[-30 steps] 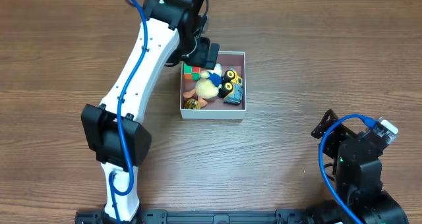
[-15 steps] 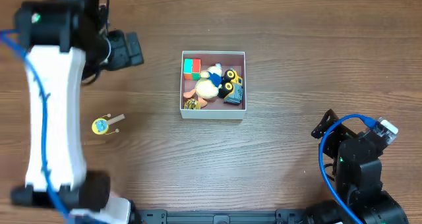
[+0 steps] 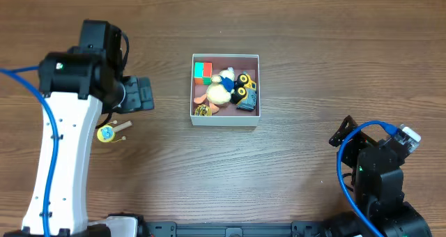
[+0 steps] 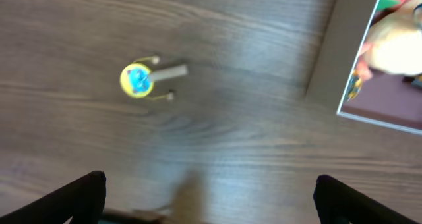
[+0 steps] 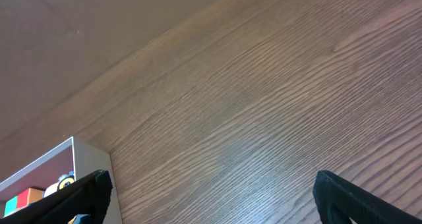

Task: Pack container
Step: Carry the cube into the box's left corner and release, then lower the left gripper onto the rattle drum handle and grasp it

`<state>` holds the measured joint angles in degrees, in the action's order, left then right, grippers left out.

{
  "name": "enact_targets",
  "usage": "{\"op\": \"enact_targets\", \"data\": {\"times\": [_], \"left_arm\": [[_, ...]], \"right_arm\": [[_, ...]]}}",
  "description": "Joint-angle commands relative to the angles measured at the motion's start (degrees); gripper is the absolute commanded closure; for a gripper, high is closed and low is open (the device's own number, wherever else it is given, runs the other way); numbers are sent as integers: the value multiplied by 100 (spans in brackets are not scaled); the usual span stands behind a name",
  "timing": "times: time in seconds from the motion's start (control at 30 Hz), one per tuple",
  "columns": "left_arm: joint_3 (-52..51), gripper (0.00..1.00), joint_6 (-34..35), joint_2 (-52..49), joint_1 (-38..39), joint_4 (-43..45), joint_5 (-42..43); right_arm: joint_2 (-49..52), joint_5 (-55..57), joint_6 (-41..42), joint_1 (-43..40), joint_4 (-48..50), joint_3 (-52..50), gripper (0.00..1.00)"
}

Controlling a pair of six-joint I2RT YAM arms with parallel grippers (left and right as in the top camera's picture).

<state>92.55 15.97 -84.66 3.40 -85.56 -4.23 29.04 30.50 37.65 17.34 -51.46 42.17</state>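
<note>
The container point(image 3: 225, 120) is a square white-walled box with a pinkish inside, at the table's middle. It holds several small toys, among them a red-and-green block point(image 3: 203, 71), a cream plush point(image 3: 219, 90) and a yellow-and-black toy point(image 3: 244, 83). A small yellow-and-blue toy point(image 3: 106, 133) with a tan stick lies on the wood at the left; it also shows in the left wrist view point(image 4: 137, 80). My left gripper point(image 3: 143, 94) is open and empty, above and right of that toy point(image 4: 210, 201). My right gripper point(image 5: 210, 197) is open and empty at the lower right point(image 3: 343, 132). The container's corner shows in both wrist views point(image 4: 328, 59) point(image 5: 82, 161).
The table is brown wood point(image 3: 300, 63). The white left arm point(image 3: 63, 153) runs down the left side. The right arm's wrist and gripper with a blue cable point(image 3: 380, 171) sit at the lower right corner.
My left arm has swung from the container to the far left, then come down and right toward the yellow-and-blue toy. The right arm has not moved.
</note>
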Motion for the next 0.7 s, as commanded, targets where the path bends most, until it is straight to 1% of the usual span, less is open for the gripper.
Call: {"op": "enact_targets", "data": {"times": [0.0,0.03,0.17,0.2,0.23,0.27,0.3,0.33,0.37,0.4,0.43,0.47,0.5,0.53,0.67], "left_arm": [[-317,0,-11,-302,11,264,767],[-446,0,-11,-389,11,332,1023],[-671,0,-9,-750,11,479,2583],[-671,0,-13,-844,11,496,2736],[-671,0,-7,-935,11,549,2712],[-671,0,140,-990,2,588,2708],[-671,0,710,-1049,-22,605,2559],[-673,0,1462,-1062,-44,597,2194],[-673,0,2457,-1051,-46,529,1582],[-673,0,3648,-1034,-46,339,907],[-673,0,5252,-1029,-44,9,214],[-691,0,6282,-1032,-44,-186,-28],[-702,0,6660,-1032,-37,-192,-22],[-702,0,6843,-1047,-37,-131,46],[-702,0,6896,-1054,-39,271,107]], "right_arm": [[-42,90,-13,11,31,17,0],[-42,90,-13,11,31,17,0],[-42,90,-13,11,31,17,0],[-42,90,-13,11,31,17,0],[-42,90,-13,11,31,17,0],[-42,90,-13,11,31,17,0],[-42,90,-13,11,31,17,0],[-42,90,-13,11,31,17,0],[-42,90,-13,11,31,17,0],[-42,90,-13,11,26,17,0],[-42,87,-13,11,15,17,0],[-42,90,-13,11,13,17,0],[-42,90,-13,11,13,17,0],[-42,90,-13,11,13,17,0],[-42,90,-13,11,11,17,0]]}}
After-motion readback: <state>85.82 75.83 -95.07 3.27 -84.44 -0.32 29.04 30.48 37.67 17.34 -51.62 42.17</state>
